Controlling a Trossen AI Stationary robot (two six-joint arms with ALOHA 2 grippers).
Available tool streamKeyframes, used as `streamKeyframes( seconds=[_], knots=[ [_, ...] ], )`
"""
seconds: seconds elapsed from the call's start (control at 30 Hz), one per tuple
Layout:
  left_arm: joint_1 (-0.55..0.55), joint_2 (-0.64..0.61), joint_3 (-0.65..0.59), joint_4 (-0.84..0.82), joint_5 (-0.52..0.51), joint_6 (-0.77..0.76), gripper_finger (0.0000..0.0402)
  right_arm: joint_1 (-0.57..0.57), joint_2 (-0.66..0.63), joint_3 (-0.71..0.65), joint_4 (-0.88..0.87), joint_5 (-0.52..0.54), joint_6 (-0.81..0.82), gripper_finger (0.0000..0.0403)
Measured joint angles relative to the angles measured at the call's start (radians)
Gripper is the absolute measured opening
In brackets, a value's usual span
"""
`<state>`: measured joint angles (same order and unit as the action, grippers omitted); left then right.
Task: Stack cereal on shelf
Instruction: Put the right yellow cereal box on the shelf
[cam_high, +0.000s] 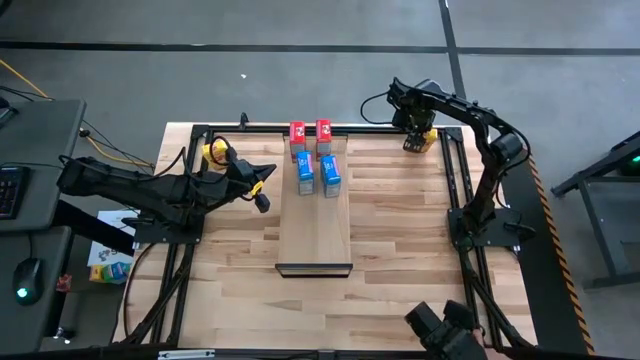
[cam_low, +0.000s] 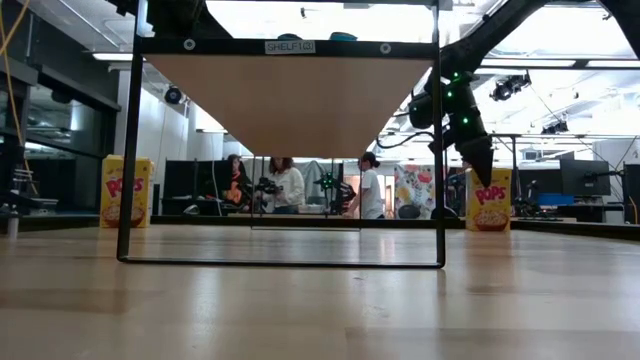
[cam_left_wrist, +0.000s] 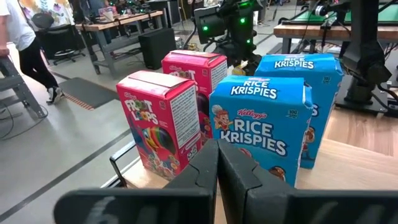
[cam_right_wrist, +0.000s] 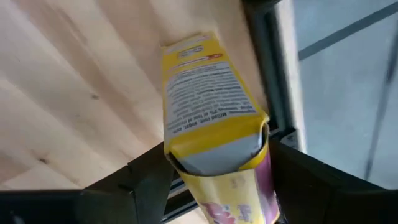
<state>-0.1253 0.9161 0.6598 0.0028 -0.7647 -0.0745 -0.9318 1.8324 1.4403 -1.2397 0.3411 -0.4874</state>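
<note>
The shelf (cam_high: 314, 225) is a pale board raised on a black frame (cam_low: 128, 150) at the table's middle. At its far end stand two red cereal boxes (cam_high: 296, 133) (cam_left_wrist: 163, 118) and, just nearer, two blue ones (cam_high: 304, 170) (cam_left_wrist: 258, 127), all upright on their bases. One yellow box (cam_high: 213, 152) stands on the table at the far left. Another yellow box (cam_right_wrist: 208, 99) stands at the far right. My right gripper (cam_right_wrist: 217, 168) is open above it, pointing steeply down, one finger on either side of its top. My left gripper (cam_high: 262, 198) is shut, left of the shelf and apart from the boxes. My right gripper has its fingers (cam_right_wrist: 149, 180) on either side of the yellow box's top end (cam_right_wrist: 214, 152), coming from above. I cannot tell whether they touch it. The box stands upright on the table (cam_low: 490, 200).
Black frame rails (cam_high: 455, 180) run along the table's left, right and far sides, close to the right yellow box. The shelf's near half (cam_high: 314, 245) is bare, with a dark lip (cam_high: 314, 268) at its near end. People stand in the room beyond (cam_low: 285, 185).
</note>
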Motion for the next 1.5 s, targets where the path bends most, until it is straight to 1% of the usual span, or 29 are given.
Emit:
streamKeyframes(
  seconds=[0.13,0.43,0.6,0.8,1.03,1.17,1.33,1.5],
  knots=[
    [0.000,0.000,0.000,-0.005,0.003,0.000,0.0000,0.000,0.000,0.000,-0.007,-0.014,0.031,0.0218],
    [0.000,0.000,0.000,-0.006,0.004,0.000,0.0000,0.000,0.000,0.000,-0.040,-0.017,0.042,0.0121],
    [0.000,0.000,0.000,-0.006,0.004,0.000,0.0000,0.000,-0.002,0.000,-0.098,-0.028,0.052,0.0085],
    [0.000,0.000,0.000,-0.006,0.004,0.001,0.0000,0.012,-0.037,-0.001,-0.209,-0.125,0.125,0.0080],
    [0.000,0.000,0.000,-0.006,0.004,0.001,0.0000,0.086,-0.151,-0.001,-0.260,-0.282,0.205,0.0080],
    [0.000,0.000,0.000,-0.006,0.004,0.001,0.0000,0.171,-0.232,-0.001,-0.261,-0.377,0.247,0.0080],
    [0.000,0.000,0.000,-0.006,0.004,0.001,0.0000,0.307,-0.328,-0.001,-0.267,-0.388,0.333,0.0080],
    [0.000,0.000,0.000,-0.006,0.004,0.001,0.0000,0.458,-0.410,-0.001,-0.300,-0.436,0.461,0.0080]
  ],
)
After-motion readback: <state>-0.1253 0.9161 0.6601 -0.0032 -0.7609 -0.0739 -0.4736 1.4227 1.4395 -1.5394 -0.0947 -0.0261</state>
